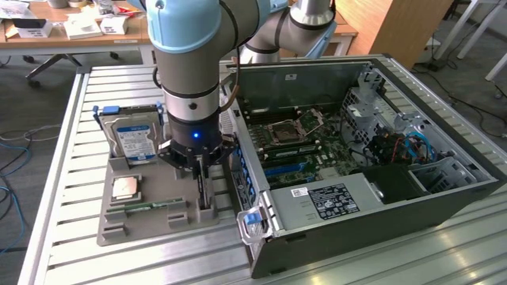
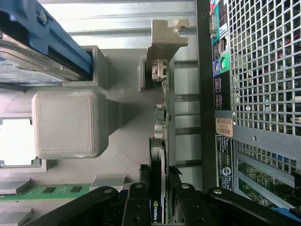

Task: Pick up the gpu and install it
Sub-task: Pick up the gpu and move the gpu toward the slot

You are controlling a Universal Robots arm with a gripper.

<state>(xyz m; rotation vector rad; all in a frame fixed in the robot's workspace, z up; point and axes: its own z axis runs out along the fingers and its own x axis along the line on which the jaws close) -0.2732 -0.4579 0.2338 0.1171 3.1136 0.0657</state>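
The tool (image 1: 202, 171) (image 2: 158, 190) appears pinched onto the gpu (image 1: 205, 199) (image 2: 160, 117), which stands on edge for a straight lift at the tray's (image 1: 142, 228) three o'clock side, just beside the open case (image 1: 357, 228).

Holder tray (image 2: 66, 122): grey matt plastic with a fine ribbed print-layer texture. gpu (image 2: 160, 117): dark matt board edge, bare dull-silver metal bracket at one end. Gripper (image 2: 158, 207): black, smooth, semi-matt. Computer case (image 2: 263, 56): dark painted sheet metal, perforated grille. Hard drive (image 1: 133, 138): shiny metal lid, glossy label, blue plastic rails. Table (image 1: 87, 101): ribbed pale metal slats, satin sheen. Arm (image 1: 186, 24): smooth light-blue plastic caps, grey metal tubes.
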